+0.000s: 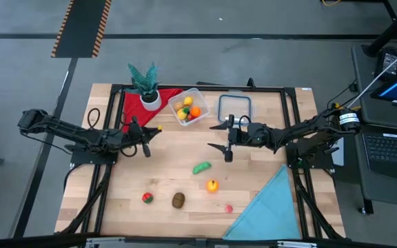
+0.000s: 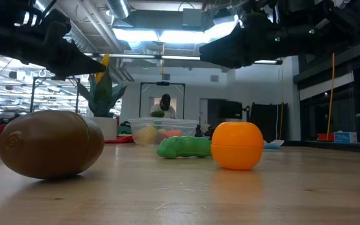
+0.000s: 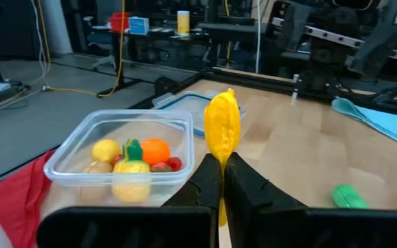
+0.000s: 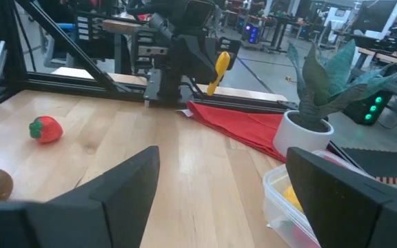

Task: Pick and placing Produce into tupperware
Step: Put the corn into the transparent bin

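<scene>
The left arm reaches in low from the bench's left side, its forearm roughly level. The left tool [image 3: 220, 180] is clenched on a yellow banana [image 3: 222, 129], which stands upright above the fingertips, just left of the tupperware [image 1: 190, 106]. That clear container sits at the far middle of the bench [image 1: 185, 172], beside a red cloth [image 1: 133, 107] and a potted plant [image 1: 145, 84], and holds several produce pieces. The right arm stretches in from the right, its right tool [image 1: 224, 138] released, jaws spread wide, hovering near the lid [image 1: 235, 108]. A green pod [image 1: 201, 167], an orange fruit [image 1: 212, 185], a strawberry [image 1: 147, 198] and a brown kiwi [image 1: 178, 200] lie on the near bench.
</scene>
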Robot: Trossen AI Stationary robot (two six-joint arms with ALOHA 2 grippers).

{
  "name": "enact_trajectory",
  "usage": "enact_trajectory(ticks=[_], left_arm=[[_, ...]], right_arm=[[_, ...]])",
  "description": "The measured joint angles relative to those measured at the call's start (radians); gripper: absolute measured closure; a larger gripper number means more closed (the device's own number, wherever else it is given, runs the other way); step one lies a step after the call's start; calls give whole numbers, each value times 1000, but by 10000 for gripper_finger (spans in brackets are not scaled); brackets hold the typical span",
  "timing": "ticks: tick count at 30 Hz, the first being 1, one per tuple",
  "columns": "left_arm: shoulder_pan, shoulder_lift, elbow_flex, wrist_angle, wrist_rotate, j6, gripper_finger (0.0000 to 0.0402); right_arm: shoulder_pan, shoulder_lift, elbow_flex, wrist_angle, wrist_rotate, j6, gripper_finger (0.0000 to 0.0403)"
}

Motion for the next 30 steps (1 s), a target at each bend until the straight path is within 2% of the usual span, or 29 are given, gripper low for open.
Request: enact_trajectory(ticks=[10, 15, 23, 30], left_arm=[[27, 0, 0, 0, -1, 21, 401], [80, 25, 0, 10, 6, 19, 401], [233, 143, 47, 41, 145, 18, 401], [370, 296, 93, 143, 304, 23, 401]], right_arm=[[0, 0, 0, 0, 1, 0, 87], [0, 0, 0, 2, 2, 0, 87], [-29, 0, 0, 19, 2, 53, 87], [-58, 0, 0, 29, 1, 106, 87]])
